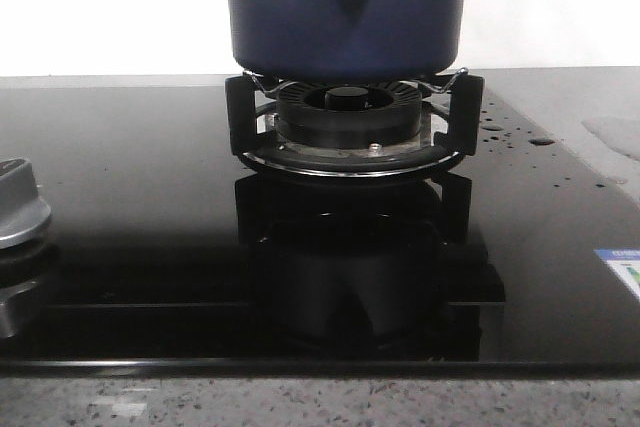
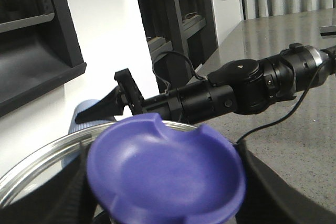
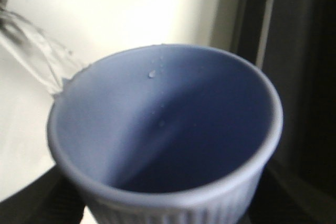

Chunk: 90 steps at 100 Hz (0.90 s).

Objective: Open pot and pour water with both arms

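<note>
Pouring looks well underway here: in the right wrist view a pale blue cup (image 3: 168, 145) sits tipped, with a thin stream of water (image 3: 37, 59) running off its rim. The right tool itself isn't visible there, only dark blurs at the cup's base, so my guess is it's pinching the cup low down, but I honestly can't tell.

The pot (image 1: 347, 12) is the big navy one, sitting on the burner (image 1: 348, 112) at the far middle of the black glass surface (image 1: 150, 247). It's wider than the burner and rests on the black pan supports (image 1: 238, 112). Its top is cut off in the front view, so I can't see whether water is landing inside.

The left wrist view is filled by a purple-blue knob (image 2: 165, 174) on a lid with a shiny metal rim (image 2: 47, 158). That suggests the left arm is holding the lid clear so the pot's mouth is free for pouring. I can't tell the left tool's grip either, since the knob hides it. The other arm (image 2: 236, 87) reaches across behind the lid.

A few droplets (image 1: 495, 127) sit on the glass right of the burner, so splashing seems like the risk. A silver stove dial (image 1: 18, 205) is at the near left
</note>
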### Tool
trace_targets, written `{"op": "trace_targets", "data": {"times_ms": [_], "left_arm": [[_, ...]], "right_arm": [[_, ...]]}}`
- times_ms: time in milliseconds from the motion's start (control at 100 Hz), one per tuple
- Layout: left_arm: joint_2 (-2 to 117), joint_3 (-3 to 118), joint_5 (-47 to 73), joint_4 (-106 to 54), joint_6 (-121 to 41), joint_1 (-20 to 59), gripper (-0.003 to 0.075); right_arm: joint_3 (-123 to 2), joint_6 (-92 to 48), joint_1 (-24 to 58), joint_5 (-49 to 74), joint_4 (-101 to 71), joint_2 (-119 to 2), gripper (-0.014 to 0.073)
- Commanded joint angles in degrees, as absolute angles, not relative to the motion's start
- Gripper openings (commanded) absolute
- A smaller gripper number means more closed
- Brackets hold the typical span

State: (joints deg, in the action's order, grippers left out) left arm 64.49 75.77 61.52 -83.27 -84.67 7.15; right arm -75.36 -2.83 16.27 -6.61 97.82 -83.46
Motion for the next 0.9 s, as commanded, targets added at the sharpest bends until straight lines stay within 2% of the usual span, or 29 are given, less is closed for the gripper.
{"op": "trace_targets", "data": {"times_ms": [0, 580, 730, 820, 890], "left_arm": [[63.27, 77.3, 59.89, -89.06, -84.1, 7.06, 0.0245], [63.74, 77.3, 59.74, -88.83, -84.1, 7.06, 0.0245], [64.09, 77.3, 59.69, -88.73, -84.1, 7.06, 0.0245], [64.09, 77.3, 59.6, -88.7, -84.1, 7.06, 0.0245], [64.09, 77.3, 59.56, -88.7, -84.1, 7.06, 0.0245]], "right_arm": [[-79.18, -2.9, 16.69, -5.76, 99.32, -81.78, 0.0222], [-83.64, -1.72, 18.42, -2.71, 102.6, -83.13, 0.0222], [-82.51, 20.67, 18.64, 1.38, 93.66, -82.87, 0.0222], [-81.13, 31.83, 19.65, 12.0, 86.11, -81.92, 0.0222], [-80.6, 34.75, 20.11, 21.64, 77.16, -80.63, 0.0222]]}}
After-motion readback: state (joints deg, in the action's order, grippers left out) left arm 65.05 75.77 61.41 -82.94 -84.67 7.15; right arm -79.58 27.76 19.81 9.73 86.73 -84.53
